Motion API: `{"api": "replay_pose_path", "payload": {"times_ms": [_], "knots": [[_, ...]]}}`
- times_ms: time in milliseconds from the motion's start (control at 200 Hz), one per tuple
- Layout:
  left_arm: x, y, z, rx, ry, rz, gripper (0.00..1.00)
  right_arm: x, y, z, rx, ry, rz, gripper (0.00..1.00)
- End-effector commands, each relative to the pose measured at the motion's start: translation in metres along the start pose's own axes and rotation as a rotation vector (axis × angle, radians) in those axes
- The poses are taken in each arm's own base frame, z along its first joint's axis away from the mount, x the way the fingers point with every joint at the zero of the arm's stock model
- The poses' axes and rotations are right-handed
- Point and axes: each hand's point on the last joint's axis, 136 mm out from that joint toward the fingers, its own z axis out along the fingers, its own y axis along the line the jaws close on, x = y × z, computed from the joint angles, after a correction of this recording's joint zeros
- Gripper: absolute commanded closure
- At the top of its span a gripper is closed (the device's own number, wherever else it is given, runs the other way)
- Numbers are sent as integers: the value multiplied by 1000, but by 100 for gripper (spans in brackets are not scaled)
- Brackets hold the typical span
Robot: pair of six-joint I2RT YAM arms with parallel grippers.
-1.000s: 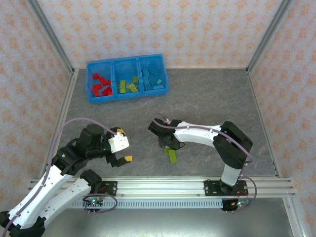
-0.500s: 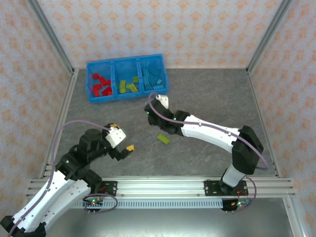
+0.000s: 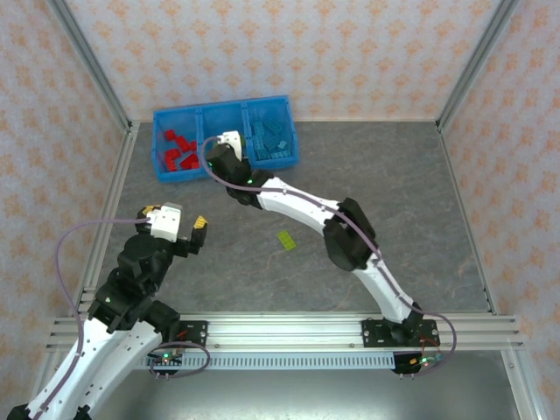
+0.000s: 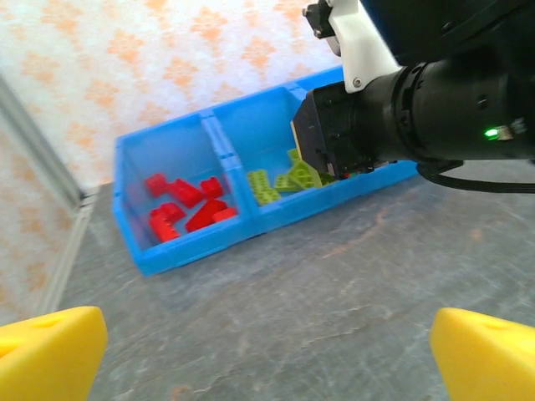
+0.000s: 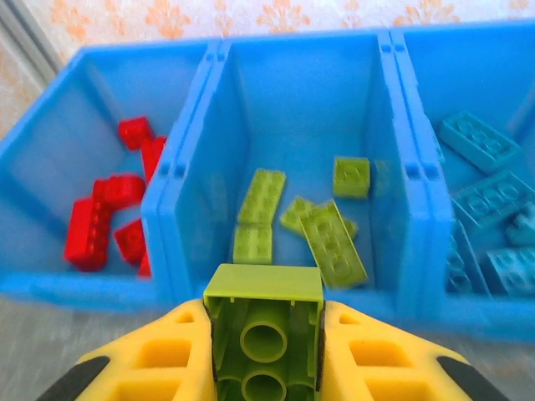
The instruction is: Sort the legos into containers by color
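I have the right gripper [image 5: 264, 355] clenched on a lime green brick [image 5: 263, 311], which sits between the two yellow fingers [image 5: 146, 359] with its hollow underside and round tubes facing the wrist camera. In the top view the right arm is stretched out towards 11 o'clock across the grey table [image 3: 394, 175]. Its claw hangs at the near wall of the blue tray [image 3: 175, 176], in line with the middle compartment [image 5: 292, 109].

Several lime green bricks [image 5: 333, 242] lie loose on that compartment's floor, some flat and one tilted across another. The red bricks [image 5: 96, 213] are in the compartment at the tray's 9 o'clock end. The light blue bricks [image 5: 493, 200] are in the one at its 3 o'clock end.

One more lime green piece [image 3: 286, 239] lies alone on the table near the centre, well apart from the tray and from both claws.

The left gripper [image 3: 193, 234] is released. In its wrist view the yellow fingertips [image 4: 50, 351] sit far apart at 7 and 5 o'clock with bare table between them. It hovers at about 8 o'clock on the table, pointed towards the tray.
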Motion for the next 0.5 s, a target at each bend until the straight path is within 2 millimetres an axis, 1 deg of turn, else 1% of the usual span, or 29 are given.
{"api": "replay_pose_path", "payload": {"times_ms": [0, 5, 25, 35, 50, 90, 170, 250, 260, 280, 285, 315, 345, 410, 495], "knots": [[-2, 22, -1, -124, -22, -40, 0, -22, -15, 28, 60, -43, -18, 71], [-2, 22, -1, -122, -23, -40, 0, -24, -16, 30, 59, -47, -11, 71], [-2, 21, -1, -116, -25, -41, 0, -21, -17, 36, 62, -44, -9, 71], [-2, 21, -1, -115, -24, -41, 0, -25, -18, 37, 60, -51, -2, 71], [-3, 20, -1, -112, -27, -43, 0, -23, -19, 44, 58, -52, 4, 70], [-2, 18, 0, -104, -29, -43, 0, -25, -20, 54, 47, -66, 18, 69], [-2, 15, 1, -88, -33, -42, 0, -24, -15, 70, 1, -103, 25, 66], [-1, 12, 3, -74, -29, -34, 0, -25, -8, 83, -49, -157, 19, 54], [0, 12, 3, -74, -28, -32, 0, -28, -6, 83, -55, -165, 19, 52], [0, 12, 3, -73, -28, -32, 0, -27, -5, 84, -61, -167, 17, 50], [0, 12, 3, -72, -27, -32, 0, -30, -5, 84, -65, -175, 19, 48], [0, 12, 4, -71, -27, -31, 0, -32, -4, 85, -69, -182, 19, 42], [0, 12, 4, -72, -27, -32, 0, -36, -4, 84, -72, -192, 21, 38], [1, 11, 5, -71, -28, -32, 0, -46, 0, 78, -97, -198, 24, 36], [1, 11, 6, -75, -30, -38, 0, -62, 5, 61, -139, -181, 45, 36]]}}
